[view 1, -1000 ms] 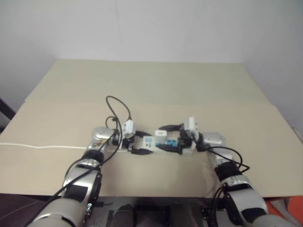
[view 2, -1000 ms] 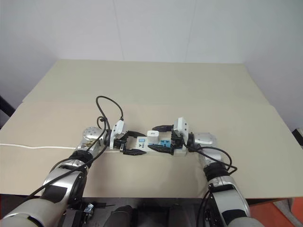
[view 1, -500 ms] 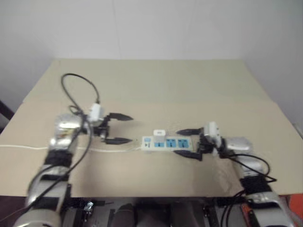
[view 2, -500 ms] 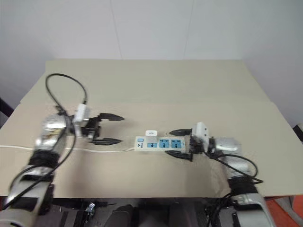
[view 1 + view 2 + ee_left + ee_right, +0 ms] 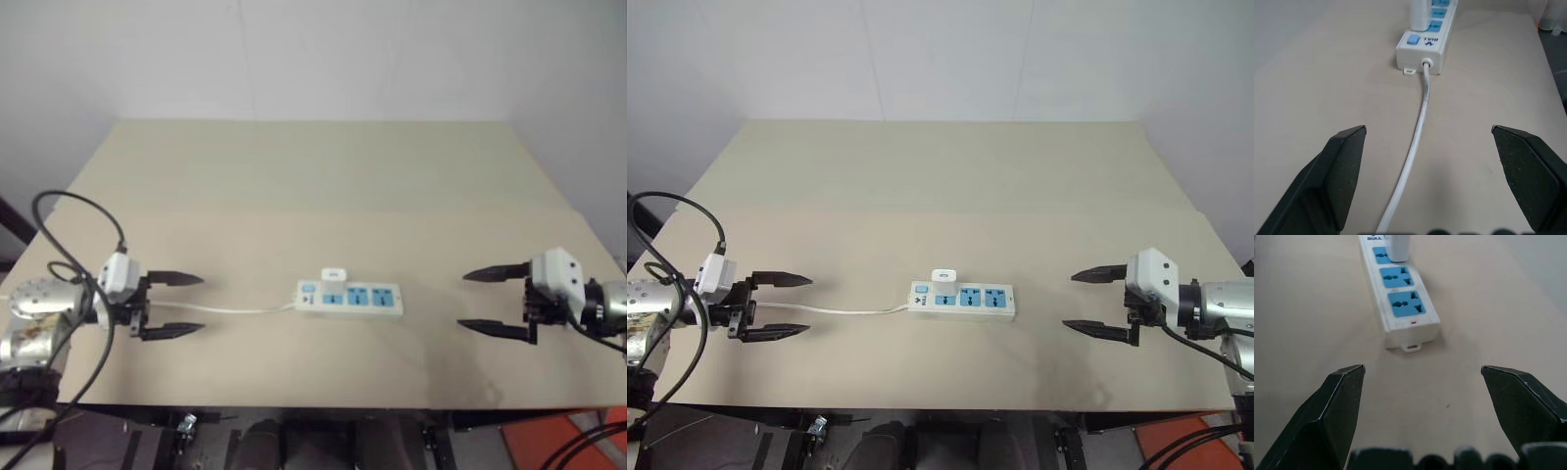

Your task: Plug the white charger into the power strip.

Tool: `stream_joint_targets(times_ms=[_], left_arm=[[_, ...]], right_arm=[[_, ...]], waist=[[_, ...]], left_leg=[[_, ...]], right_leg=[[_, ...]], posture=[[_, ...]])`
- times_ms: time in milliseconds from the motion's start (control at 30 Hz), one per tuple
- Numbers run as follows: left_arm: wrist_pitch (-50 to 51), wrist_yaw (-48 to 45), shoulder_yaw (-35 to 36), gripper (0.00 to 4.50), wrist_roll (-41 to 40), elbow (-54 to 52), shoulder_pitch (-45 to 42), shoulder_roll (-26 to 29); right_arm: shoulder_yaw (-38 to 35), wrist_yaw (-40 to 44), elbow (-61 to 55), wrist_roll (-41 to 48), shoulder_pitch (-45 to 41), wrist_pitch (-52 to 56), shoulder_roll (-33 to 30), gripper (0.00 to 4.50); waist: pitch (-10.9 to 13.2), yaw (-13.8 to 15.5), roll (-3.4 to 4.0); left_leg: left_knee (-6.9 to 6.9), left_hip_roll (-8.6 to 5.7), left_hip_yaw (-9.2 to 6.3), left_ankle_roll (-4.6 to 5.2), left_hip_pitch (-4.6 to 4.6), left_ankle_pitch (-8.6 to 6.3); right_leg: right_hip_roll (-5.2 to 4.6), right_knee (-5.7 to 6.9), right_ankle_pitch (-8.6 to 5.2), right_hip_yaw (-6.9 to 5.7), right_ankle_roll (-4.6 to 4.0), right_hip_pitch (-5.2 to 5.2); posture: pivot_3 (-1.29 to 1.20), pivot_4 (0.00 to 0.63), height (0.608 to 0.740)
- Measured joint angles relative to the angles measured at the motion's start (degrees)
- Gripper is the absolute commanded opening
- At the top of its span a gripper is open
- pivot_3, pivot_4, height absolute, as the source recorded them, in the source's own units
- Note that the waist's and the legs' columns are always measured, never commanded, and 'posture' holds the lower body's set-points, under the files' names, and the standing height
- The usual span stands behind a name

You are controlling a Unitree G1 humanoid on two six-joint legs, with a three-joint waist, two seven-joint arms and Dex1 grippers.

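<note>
The power strip (image 5: 351, 298) lies flat in the middle of the tan table, its blue socket faces up. The white charger (image 5: 335, 277) stands upright in the socket nearest the strip's switch end; it also shows in the left wrist view (image 5: 1420, 13) and the right wrist view (image 5: 1399, 246). The strip's thin white cord (image 5: 235, 309) runs left toward my left gripper (image 5: 174, 305), which hangs open and empty well left of the strip. Far to the right, my right gripper (image 5: 490, 300) is open too, holding nothing, its fingers pointing at the strip's far end (image 5: 1406, 308).
The tan table (image 5: 313, 186) stretches back to a white wall. A seam crosses the table behind the strip. A black cable (image 5: 73, 211) loops over my left wrist. The cord (image 5: 1413, 156) passes between my left fingers along the tabletop.
Both grippers have drawn away from the power strip, the left to the left and the right to the right. The charger stays standing in its socket.
</note>
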Motion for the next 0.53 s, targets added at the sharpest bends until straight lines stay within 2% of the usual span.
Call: stream_joint_targets(times_ms=[533], left_arm=[[2.43,2.95,1.06,4.47,0.04,-3.46,1.19,-1.87]], right_arm=[[-0.39,-0.66,-2.86,0.35,2.82,0.57,-1.21,4.5]], waist=[[0.04,-0.01,-0.03]], left_leg=[[0.0,-0.02,0.03,0.0,0.01,0.0]], right_leg=[[-0.01,-0.01,0.0,0.02,0.0,0.02]], posture=[[0.0,0.15,0.74]])
